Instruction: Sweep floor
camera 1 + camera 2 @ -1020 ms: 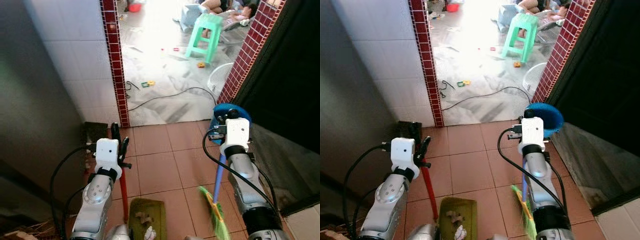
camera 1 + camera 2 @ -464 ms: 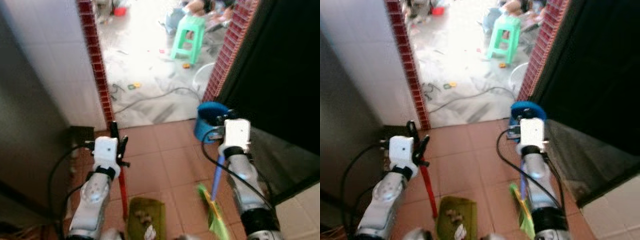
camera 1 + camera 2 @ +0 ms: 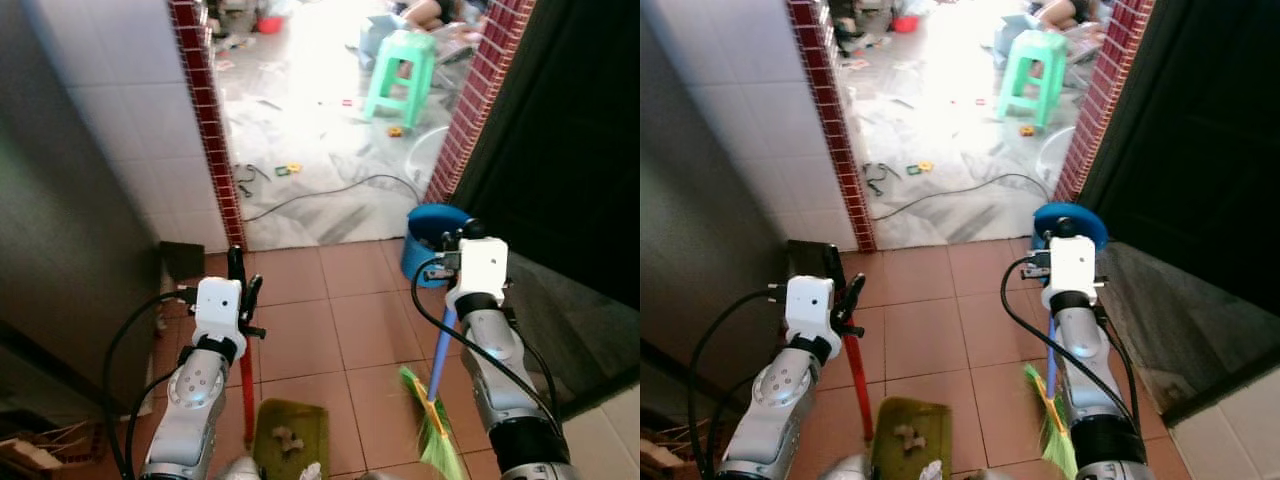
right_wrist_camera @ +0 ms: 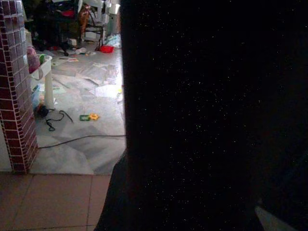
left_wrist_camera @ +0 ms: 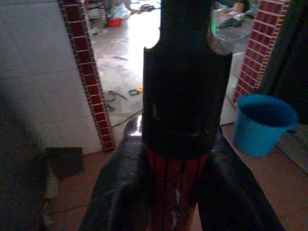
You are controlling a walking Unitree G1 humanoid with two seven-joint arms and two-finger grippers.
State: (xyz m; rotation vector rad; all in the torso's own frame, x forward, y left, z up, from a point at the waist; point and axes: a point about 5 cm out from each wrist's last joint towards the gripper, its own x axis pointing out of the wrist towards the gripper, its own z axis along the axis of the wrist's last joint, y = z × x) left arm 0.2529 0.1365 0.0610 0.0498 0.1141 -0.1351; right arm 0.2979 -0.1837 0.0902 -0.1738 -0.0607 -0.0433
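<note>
— Broom [image 3: 436, 400] first: where does it stand?
— Its blue pole rises through the right gripper [image 3: 462, 240], whose fingers are closed on it. The green bristles rest on the brown tiles, just beside the dustpan [image 3: 288, 437].
— And the dustpan?
— It sits on the floor with scraps in it, its red handle [image 3: 246, 385] pinched between the left gripper's [image 3: 240, 277] closed fingers [image 5: 120, 192].
— What has changed over the last second?
— Mostly the view; it swings and settles back. Both arms keep their poses, and the blue bucket [image 3: 430, 238] beyond the broom shifts only with the camera.
— Meaning?
— Probably a step or turn between strokes; the sweeping looks unfinished.
</note>
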